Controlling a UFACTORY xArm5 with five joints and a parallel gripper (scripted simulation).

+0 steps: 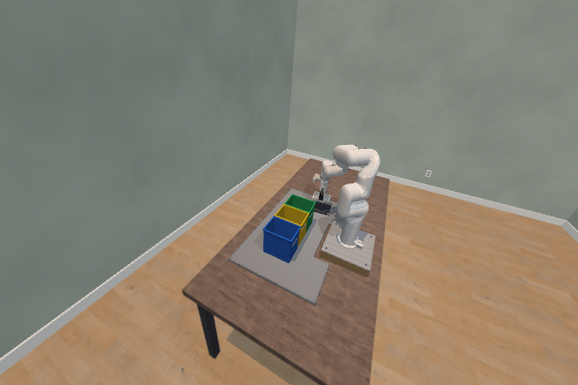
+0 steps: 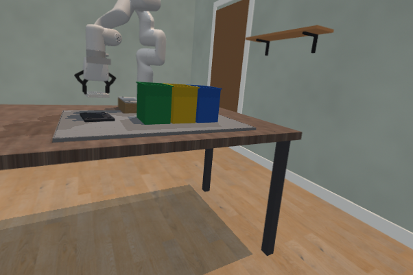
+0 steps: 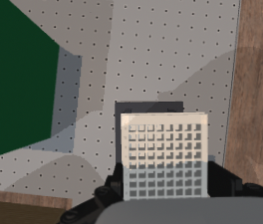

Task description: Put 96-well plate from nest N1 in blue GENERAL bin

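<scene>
Hanging clamped between the end effector's (image 2: pixel 97 90) fingers, the 96-well plate (image 3: pixel 162 155).

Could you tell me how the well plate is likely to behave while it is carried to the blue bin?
The plate looks flat and stiff, hanging level in the gripper, so sagging seems unlikely. It is gripped only at its edges, so it might slip if jolted.

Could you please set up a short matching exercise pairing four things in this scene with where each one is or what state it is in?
Things:
1. 96-well plate
2. plate nest
3. green bin
4. blue bin

Places or states:
A. end of the bin row farthest from the nest
B. held in the end effector, above the mat
C. end of the bin row nearest the nest
D. vacant, on the mat

Pairs: 1-B, 2-D, 3-C, 4-A
</scene>
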